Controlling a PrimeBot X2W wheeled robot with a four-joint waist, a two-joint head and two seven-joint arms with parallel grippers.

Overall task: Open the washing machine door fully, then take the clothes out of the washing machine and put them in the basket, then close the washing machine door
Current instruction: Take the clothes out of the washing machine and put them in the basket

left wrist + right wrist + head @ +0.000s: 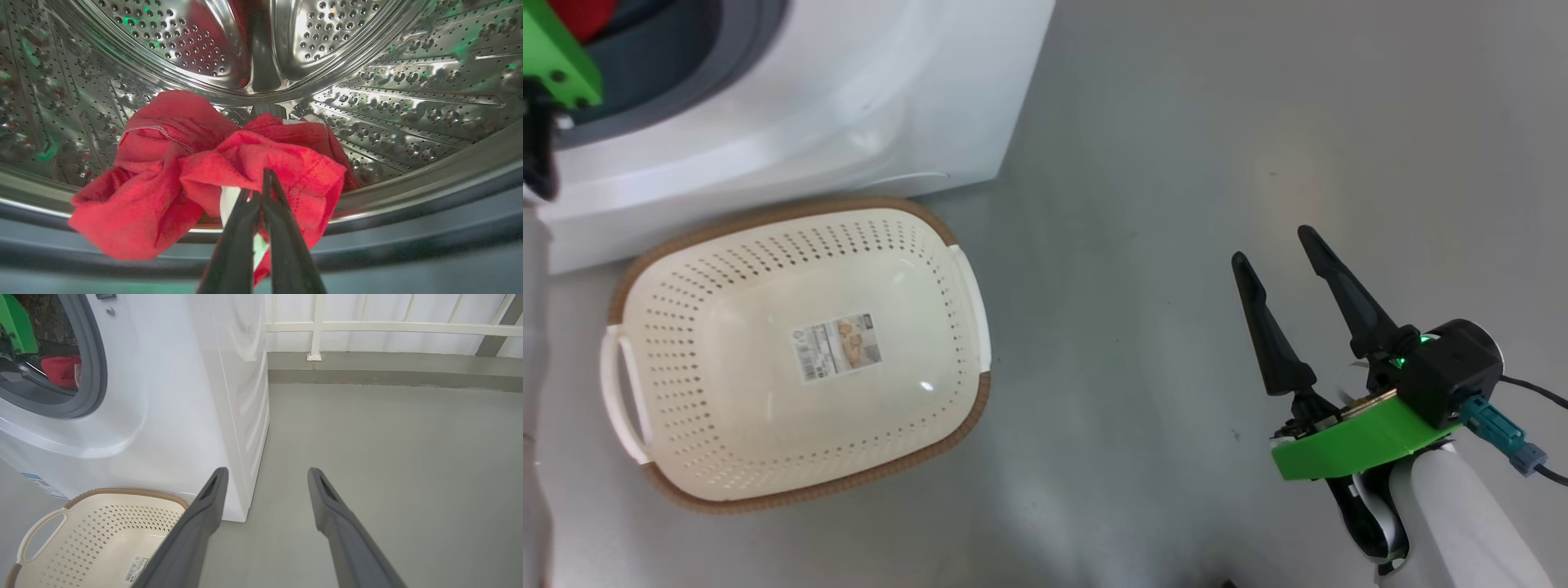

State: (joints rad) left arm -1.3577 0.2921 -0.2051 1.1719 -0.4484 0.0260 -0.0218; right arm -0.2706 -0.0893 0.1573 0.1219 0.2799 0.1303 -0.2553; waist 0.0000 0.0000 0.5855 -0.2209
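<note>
My left gripper [258, 185] is clenched. Both fingers press together on a fold at the front of the clothes [163, 175], and a strip of white trim [229, 204] shows just beside the tips. I judge this a real pinch on the fabric, since red cloth wraps both sides of the tips.

The bundle lies straight ahead of my fingers, on their own line, with its long axis running across them from side to side. Its near edge droops over the steel lip toward the grey rubber ring [408, 245]. The rest heaps on the floor of the drum [408, 102], short of the rear wall. So the pull should run back along my fingers, toward me, and high enough for the hanging part to clear the ring.

Farther out, in the head view, the basket [768, 214] sits on the floor [1176, 163] just in front of the washing machine [849, 98]. It is below the opening and a little to its right, with its long axis running along the machine's front. There is nothing in it but a sticker [837, 347]. From the drum, the way to it is outward and down.

My left arm is the nearer one. My right gripper [1274, 245] hangs with its jaws spread, holding nothing, well apart to the right of the basket.
</note>
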